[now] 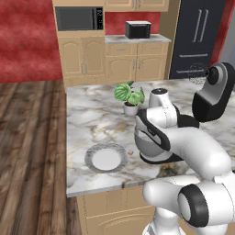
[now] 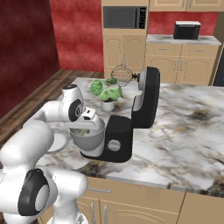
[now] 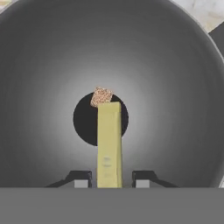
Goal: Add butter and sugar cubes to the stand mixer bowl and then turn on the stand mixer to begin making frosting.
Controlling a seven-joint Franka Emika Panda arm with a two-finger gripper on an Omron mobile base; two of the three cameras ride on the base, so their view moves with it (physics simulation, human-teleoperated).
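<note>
1. The gripper (image 3: pixel 109 180) is hanging right over the bowl (image 3: pixel 183 87) and looking straight down into it.
2. Its two dark fingertips (image 3: pixel 81 179) are standing a little apart, one on each side of the butter (image 3: pixel 109 144).
3. A thin gap is showing between each fingertip and the butter, so the jaws are not squeezing it.
4. The butter is a pale yellow stick, reaching from between the fingertips toward the dark round spot at the bottom of the bowl.
5. A tiny tan sugar cube (image 3: pixel 101 96) is lying at the bottom of the bowl, just at the far end of the butter.
6. Whether the butter is touching the bowl is hard to tell.
7. In the right base view, the hand (image 2: pixel 89 116) is sitting over the rim of the grey bowl (image 2: pixel 89 141).
8. The bowl is resting on the base of the black mixer (image 2: pixel 131 120), under its head, which is tilting up and back.
9. A wire whisk (image 2: pixel 122 75) is sticking out from the mixer head.
10. A small grey knob (image 2: pixel 114 145) is showing on the mixer's side.
11. A white plate (image 1: pixel 106 158) is lying on the marble counter (image 1: pixel 87 119), left of the bowl.
12. Another small tan cube (image 1: pixel 131 151) is lying on the counter just beside the plate.
13. A little green plant (image 1: pixel 130 97) in a white pot is standing behind the bowl.
</note>
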